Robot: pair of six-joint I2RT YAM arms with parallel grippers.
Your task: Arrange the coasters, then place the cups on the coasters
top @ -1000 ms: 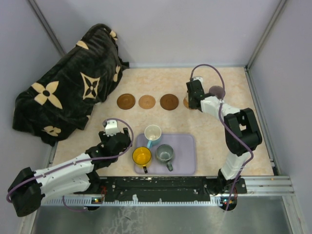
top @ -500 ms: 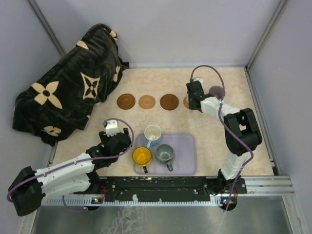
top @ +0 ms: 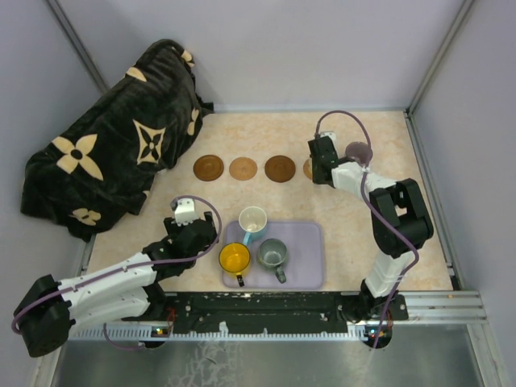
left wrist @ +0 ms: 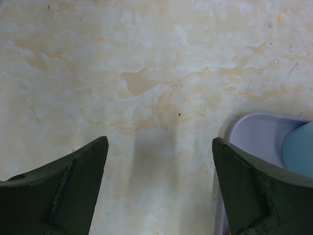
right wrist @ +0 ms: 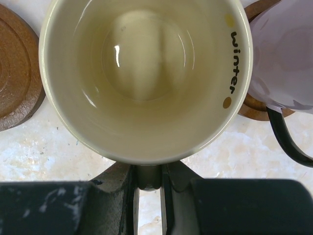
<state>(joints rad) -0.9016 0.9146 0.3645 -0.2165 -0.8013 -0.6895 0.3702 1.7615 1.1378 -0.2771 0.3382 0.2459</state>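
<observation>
Three brown coasters [top: 208,168] [top: 243,168] [top: 280,168] lie in a row at the back, and a fourth coaster [top: 307,168] peeks out from under my right gripper [top: 321,167]. In the right wrist view that gripper [right wrist: 148,178] is shut on the handle of the cream-yellow cup [right wrist: 146,73], which hides whatever lies below it. Beside it the purple-grey cup [right wrist: 283,54] stands on a coaster [right wrist: 257,110]. The white-and-blue cup [top: 252,219], the yellow-orange cup [top: 235,259] and the grey-green cup [top: 272,254] stand on the lavender tray [top: 306,266]. My left gripper [left wrist: 159,142] is open and empty over bare table.
A black cloth with tan flower patterns [top: 113,153] is heaped at the back left. Walls and metal posts ring the table. The tray's corner [left wrist: 254,129] lies just right of my left gripper's fingers.
</observation>
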